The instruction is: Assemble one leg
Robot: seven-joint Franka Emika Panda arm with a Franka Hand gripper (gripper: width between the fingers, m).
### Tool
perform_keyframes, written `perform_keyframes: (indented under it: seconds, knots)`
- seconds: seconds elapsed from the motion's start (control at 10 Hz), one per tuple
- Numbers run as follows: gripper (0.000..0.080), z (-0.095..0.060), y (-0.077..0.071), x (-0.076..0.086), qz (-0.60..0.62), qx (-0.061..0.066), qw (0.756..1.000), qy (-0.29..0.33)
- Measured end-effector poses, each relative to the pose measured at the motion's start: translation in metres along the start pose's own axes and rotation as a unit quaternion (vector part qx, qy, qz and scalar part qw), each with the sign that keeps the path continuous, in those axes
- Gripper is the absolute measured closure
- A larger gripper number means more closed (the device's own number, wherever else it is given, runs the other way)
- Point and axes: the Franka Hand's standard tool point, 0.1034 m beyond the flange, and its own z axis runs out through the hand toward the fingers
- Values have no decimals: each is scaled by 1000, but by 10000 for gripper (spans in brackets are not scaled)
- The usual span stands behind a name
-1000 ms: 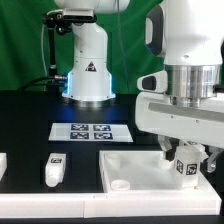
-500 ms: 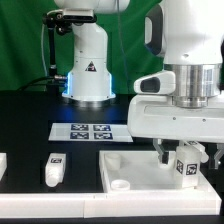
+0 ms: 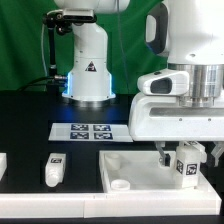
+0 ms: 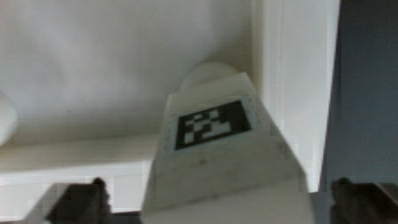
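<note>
The pincer (image 3: 186, 158) is open around the leg (image 3: 186, 165), a stubby white peg upright over the large white panel (image 3: 135, 165) near the exterior view's right edge; one dark finger (image 3: 164, 155) shows on the leg's left side, while the other is largely lost against the frame edge. Whether the leg's lower end touches the panel cannot be told. A black-and-white square tag faces the camera on the leg, and the wrist view shows the same leg (image 4: 217, 150) close up with one tag on its face, its pattern blurred, and the panel (image 4: 107, 60) pale behind it. The panel carries a round hole (image 3: 120, 184) near its front left corner; nothing sits in it. A second leg (image 3: 53, 169) lies loose on the dark counter (image 3: 30, 125) to the exterior view's left of the panel, well apart from the upright one, with a tag on top. A white piece at the far left edge is cut off and cannot be identified. Behind, the marker board (image 3: 91, 131) lies flat with several tags. The arm's base (image 3: 88, 65) bears a small triangular warning label; no writing on it can be read.
</note>
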Motion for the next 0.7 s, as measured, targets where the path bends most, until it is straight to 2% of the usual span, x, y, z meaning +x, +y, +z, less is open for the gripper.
perform_keyframes:
  seconds: [0.1, 0.2, 0.3, 0.5, 0.7]
  knots:
    - [330, 0, 0, 0, 14, 1, 1000, 0]
    - [330, 0, -1, 0, 54, 1, 999, 0]
    - [505, 0, 0, 0, 85, 1, 996, 0]
    - [515, 0, 1, -1, 168, -3, 986, 0]
    - [515, 0, 3, -2, 296, -10, 955, -2]
